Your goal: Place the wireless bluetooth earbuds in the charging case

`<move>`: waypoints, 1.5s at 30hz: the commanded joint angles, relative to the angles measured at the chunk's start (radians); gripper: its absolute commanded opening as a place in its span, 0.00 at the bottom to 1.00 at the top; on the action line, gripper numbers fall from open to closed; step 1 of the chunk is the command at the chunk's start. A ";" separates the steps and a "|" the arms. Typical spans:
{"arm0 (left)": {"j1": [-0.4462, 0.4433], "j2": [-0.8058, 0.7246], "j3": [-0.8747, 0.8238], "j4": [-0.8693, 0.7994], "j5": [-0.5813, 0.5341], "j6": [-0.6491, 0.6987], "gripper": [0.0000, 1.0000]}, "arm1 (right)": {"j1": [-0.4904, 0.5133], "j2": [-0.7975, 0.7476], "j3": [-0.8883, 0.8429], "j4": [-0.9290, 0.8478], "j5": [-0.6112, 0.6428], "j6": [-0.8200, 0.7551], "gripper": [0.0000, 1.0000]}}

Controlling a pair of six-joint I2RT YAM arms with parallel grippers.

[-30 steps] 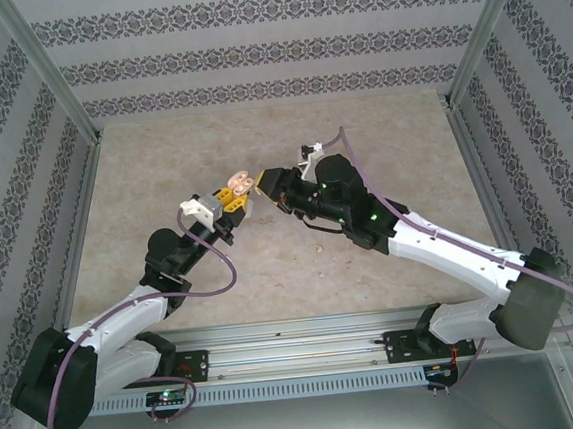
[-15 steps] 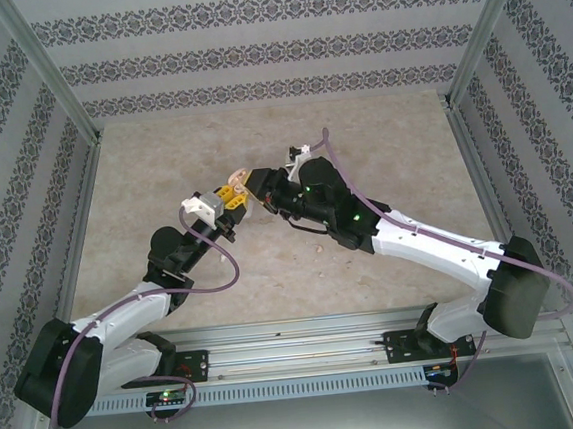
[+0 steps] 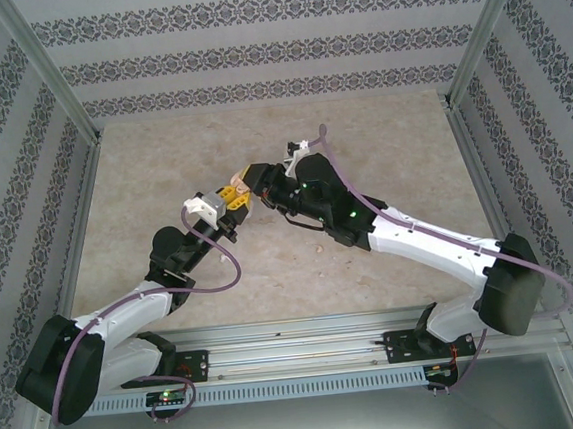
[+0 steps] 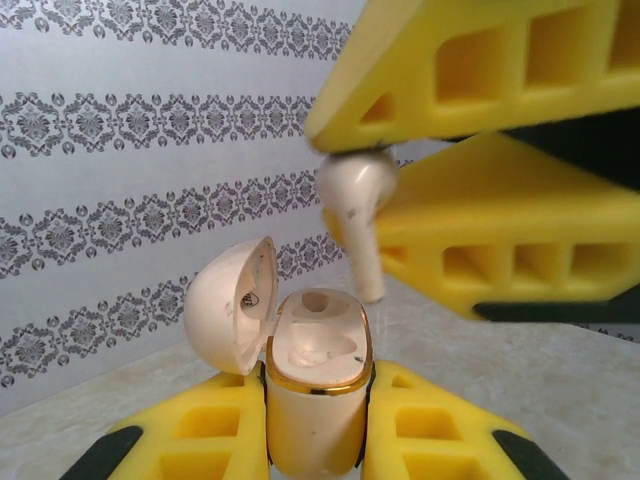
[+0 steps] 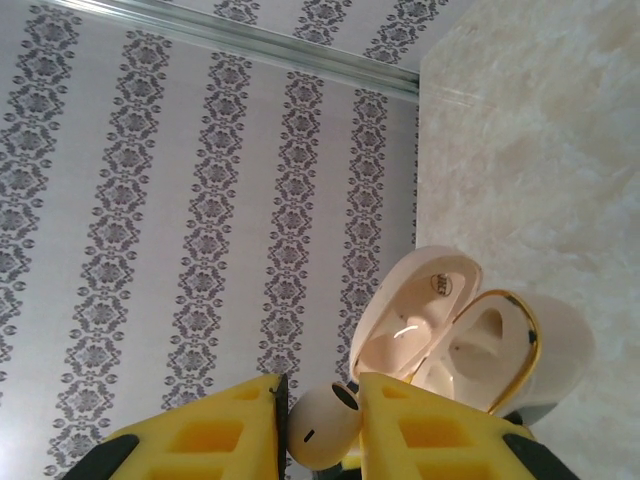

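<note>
The charging case (image 4: 312,430) is a glossy white pebble with a gold rim, upright in my left gripper (image 4: 318,385), which is shut on its body. Its lid (image 4: 228,312) hangs open to the left. My right gripper (image 4: 340,170) comes in from the upper right, shut on the bulb of one white earbud (image 4: 355,185). The earbud's stem points down and ends just above the case's open top. In the right wrist view the earbud (image 5: 322,428) is pinched in my right gripper (image 5: 320,400), with the open case (image 5: 490,345) just beyond. From above, left gripper (image 3: 231,199) and right gripper (image 3: 253,177) meet mid-table.
The beige marbled tabletop (image 3: 381,146) is boxed in by patterned walls (image 3: 252,52) at the back and sides. Aluminium posts (image 3: 48,70) stand at the corners and a rail (image 3: 297,329) runs along the near edge. Both arms are raised over the table's middle.
My right arm has swung left and a little away, closing the gap to the left gripper and bringing the earbud over the open case. The left arm has barely moved.
</note>
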 commanded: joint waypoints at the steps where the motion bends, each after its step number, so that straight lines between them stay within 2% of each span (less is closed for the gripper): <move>1: -0.013 0.003 0.026 0.077 0.018 -0.022 0.00 | 0.010 0.027 0.056 -0.002 -0.023 -0.040 0.26; 6: -0.012 0.001 0.026 0.075 0.028 -0.029 0.00 | 0.010 0.055 0.091 -0.027 -0.060 -0.070 0.26; 22: -0.015 -0.003 0.032 0.072 0.028 -0.034 0.00 | 0.010 0.020 0.039 -0.083 -0.014 -0.102 0.28; 45: -0.017 -0.017 0.015 0.058 0.031 -0.046 0.00 | -0.001 0.063 0.074 -0.074 -0.001 -0.142 0.26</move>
